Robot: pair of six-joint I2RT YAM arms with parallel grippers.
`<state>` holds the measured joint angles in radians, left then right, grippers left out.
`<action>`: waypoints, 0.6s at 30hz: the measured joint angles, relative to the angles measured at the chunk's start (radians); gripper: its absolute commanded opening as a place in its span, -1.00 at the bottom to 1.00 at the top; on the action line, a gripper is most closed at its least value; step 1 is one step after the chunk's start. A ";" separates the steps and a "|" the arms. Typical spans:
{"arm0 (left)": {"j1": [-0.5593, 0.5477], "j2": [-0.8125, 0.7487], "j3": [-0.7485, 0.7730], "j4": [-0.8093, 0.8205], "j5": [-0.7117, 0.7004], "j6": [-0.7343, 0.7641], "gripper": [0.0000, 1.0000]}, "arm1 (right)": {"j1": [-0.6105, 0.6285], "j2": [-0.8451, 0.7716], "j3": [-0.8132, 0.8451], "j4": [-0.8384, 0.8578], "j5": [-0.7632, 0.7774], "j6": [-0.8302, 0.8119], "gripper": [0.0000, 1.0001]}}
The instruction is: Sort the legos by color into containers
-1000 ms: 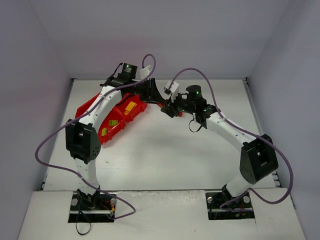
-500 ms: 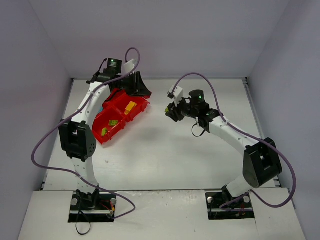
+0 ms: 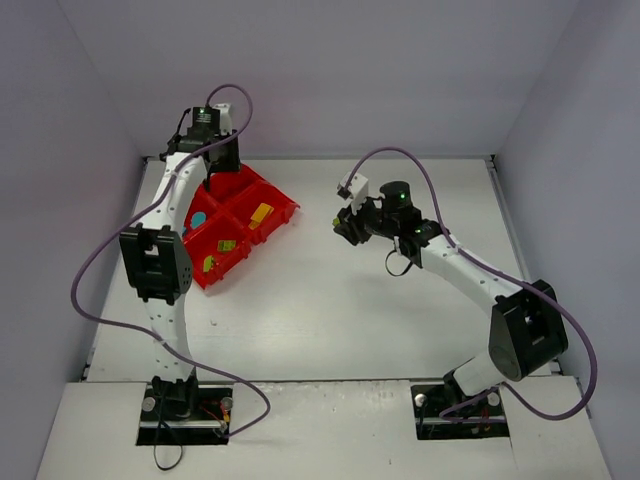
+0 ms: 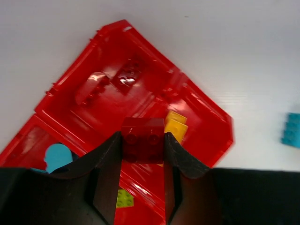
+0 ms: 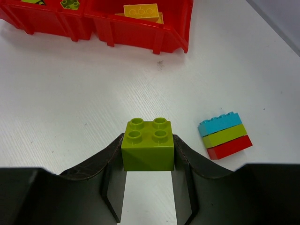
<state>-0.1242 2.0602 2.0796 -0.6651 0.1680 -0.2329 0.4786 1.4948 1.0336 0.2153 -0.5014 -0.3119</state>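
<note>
From above, your left gripper [image 3: 220,160] hangs over the far corner of the red tray [image 3: 292,207]. The right gripper [image 3: 343,222] sits off to the tray's right, over the table [image 3: 330,310].

In the left wrist view, the jaws pinch a red brick [image 4: 143,139], square, with no long axis. The compartment holding red bricks [image 4: 112,82] lies just ahead and left, probably your drop.

In the right wrist view, the jaws hold a green brick [image 5: 148,145], studs up. The tray lies well ahead and to the left. A three-colour stack [image 5: 225,136] rests near the jaws on their right, long axis slanting up-right.
</note>
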 measured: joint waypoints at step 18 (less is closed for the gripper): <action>0.036 0.213 0.108 0.015 -0.165 0.055 0.19 | 0.000 0.000 0.003 -0.026 0.000 -0.002 -0.95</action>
<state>-0.0883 2.2730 2.1880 -0.6498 0.0029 -0.1783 0.4782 1.4948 1.0370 0.1898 -0.5018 -0.3138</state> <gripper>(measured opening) 0.586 0.341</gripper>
